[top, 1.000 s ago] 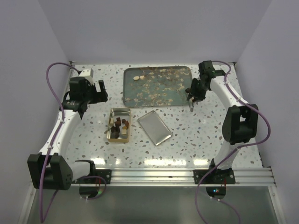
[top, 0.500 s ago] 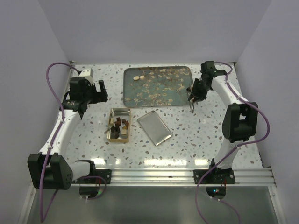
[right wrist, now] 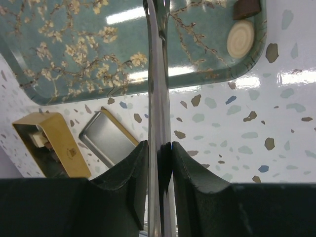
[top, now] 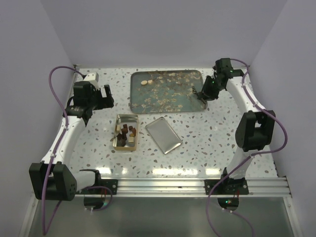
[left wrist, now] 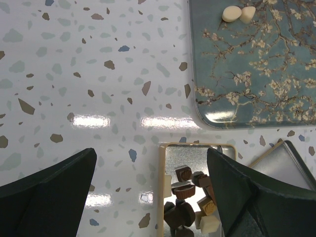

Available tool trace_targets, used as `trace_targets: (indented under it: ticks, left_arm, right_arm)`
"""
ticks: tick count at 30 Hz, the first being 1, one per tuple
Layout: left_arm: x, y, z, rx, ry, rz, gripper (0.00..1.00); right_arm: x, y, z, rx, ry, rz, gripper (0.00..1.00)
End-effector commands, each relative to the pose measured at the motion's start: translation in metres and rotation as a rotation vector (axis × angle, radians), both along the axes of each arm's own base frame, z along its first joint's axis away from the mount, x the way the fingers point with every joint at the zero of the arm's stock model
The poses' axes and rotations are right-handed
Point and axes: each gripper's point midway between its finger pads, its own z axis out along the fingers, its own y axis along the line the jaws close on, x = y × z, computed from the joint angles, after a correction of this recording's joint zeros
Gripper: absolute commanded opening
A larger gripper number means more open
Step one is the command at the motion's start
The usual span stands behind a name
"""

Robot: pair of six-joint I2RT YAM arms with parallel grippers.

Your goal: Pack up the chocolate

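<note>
Over the right end of the tray [right wrist: 197,54], right gripper [right wrist: 159,148] jaws clench a thin metal tool [right wrist: 157,74]; left gripper [left wrist: 150,155] jaws stand released. Loose chocolate [right wrist: 240,39] lies on tray and in tin [left wrist: 162,197]. Likely fault: tool tips flicking pieces off.

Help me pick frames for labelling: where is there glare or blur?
Left wrist: two white glare patches on the tabletop. Right wrist: the close metal strip looks soft, and glare hits the tray. Top external: pale reflections beside the rail.

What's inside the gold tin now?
Brown chocolate lumps, a few cream, heaped toward the gold tin's near end; far end bare. In the left wrist view, a finger of the left gripper hides its right side.
</note>
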Motion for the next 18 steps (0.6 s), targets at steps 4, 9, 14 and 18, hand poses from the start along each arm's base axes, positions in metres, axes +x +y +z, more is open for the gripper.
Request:
trace_targets:
  ticks: [4, 9, 14, 18]
  left_arm:
    - [0.007, 0.003, 0.013, 0.002, -0.055, 0.008, 1.0]
    - [0.006, 0.003, 0.014, 0.001, -0.056, 0.009, 1.0]
    - [0.006, 0.003, 0.015, 0.004, -0.059, 0.009, 1.0]
    - [0.006, 0.003, 0.015, 0.003, -0.058, 0.01, 1.0]
  right_arm:
    - [-0.002, 0.006, 0.052, 0.055, -0.112, 0.015, 0.27]
    - [-0.004, 0.006, 0.052, 0.053, -0.114, 0.016, 0.27]
    - [-0.002, 0.003, 0.06, 0.047, -0.135, 0.01, 0.27]
    - [0.001, -0.004, 0.069, 0.047, -0.154, -0.005, 0.27]
